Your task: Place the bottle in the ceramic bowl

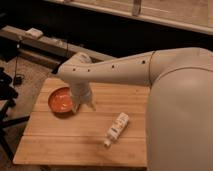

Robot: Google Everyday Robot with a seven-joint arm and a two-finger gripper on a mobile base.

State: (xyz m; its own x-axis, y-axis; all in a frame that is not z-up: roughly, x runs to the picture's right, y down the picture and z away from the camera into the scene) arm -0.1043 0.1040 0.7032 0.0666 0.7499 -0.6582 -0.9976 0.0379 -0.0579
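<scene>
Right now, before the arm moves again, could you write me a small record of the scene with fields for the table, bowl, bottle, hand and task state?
table: wooden table, holding the bowl and the bottle
ceramic bowl: ceramic bowl, upright on the table's left part, orange inside
bottle: bottle, lying on its side right of the bowl and nearer the camera, apart from it, cap toward the front edge
hand: hand, high above the bowl's right rim, away from the bottle
task state: bottle not yet in the bowl

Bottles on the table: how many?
1. The bottle lies on its side on the wooden table, toward the front, apart from the bowl. The hand hangs high above the bowl's rim. The arm could hide others.
</scene>
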